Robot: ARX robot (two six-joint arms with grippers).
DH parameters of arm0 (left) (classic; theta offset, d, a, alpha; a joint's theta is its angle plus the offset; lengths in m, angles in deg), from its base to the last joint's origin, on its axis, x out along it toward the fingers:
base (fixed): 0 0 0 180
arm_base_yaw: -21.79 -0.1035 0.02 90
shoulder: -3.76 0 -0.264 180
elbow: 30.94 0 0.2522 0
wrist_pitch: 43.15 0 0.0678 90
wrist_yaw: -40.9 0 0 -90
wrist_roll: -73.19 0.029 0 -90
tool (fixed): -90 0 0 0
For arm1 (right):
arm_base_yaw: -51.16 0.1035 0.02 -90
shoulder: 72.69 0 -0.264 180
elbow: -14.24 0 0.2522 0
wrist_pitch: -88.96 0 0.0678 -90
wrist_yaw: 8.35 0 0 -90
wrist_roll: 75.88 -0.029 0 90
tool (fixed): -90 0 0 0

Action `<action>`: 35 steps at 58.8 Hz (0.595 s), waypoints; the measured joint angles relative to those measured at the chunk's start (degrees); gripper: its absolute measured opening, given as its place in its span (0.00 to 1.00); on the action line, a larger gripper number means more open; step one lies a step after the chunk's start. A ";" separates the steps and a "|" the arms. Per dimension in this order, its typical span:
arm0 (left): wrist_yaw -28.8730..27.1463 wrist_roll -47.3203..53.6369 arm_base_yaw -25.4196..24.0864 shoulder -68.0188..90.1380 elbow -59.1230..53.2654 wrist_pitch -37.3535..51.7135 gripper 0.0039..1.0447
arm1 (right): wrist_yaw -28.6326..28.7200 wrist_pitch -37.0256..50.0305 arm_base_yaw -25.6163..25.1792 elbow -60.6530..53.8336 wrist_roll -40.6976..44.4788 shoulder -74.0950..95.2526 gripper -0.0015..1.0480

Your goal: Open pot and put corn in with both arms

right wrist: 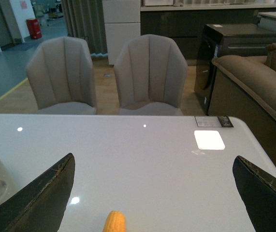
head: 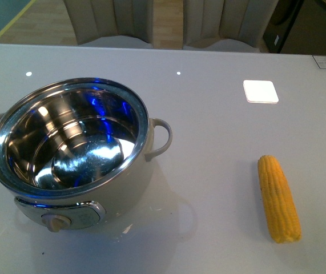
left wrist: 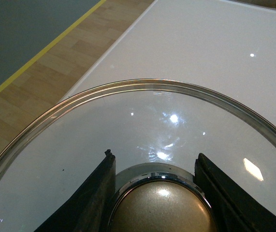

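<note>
Corn [right wrist: 114, 222] lies just ahead of my right gripper [right wrist: 153, 162], low between its 2 wide-spread fingers, long axis running away from me, so the right arm is nearer. It is a bumpy, tapered yellow cob. My left gripper [left wrist: 155, 162] clamps the glass lid [left wrist: 128, 125] by its gold knob [left wrist: 162, 208]. Beyond, the pot [head: 134, 182] stands open, shiny steel inside.

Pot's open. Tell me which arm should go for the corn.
Right. Its jaws stand wide open with the corn lying on the table just ahead between them, on the pot's right-hand side. The left jaws sit on either side of the glass lid's knob, so that arm is occupied.
</note>
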 joint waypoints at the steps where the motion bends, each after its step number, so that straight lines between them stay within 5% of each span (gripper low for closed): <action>1: 0.00 0.00 -0.02 0.90 0.31 0.55 0.41 | 0.00 0.00 0.00 0.00 0.00 0.00 0.91; 35: 0.66 0.59 0.17 18.95 9.99 6.69 0.41 | 0.00 0.00 0.00 0.00 0.00 0.00 0.91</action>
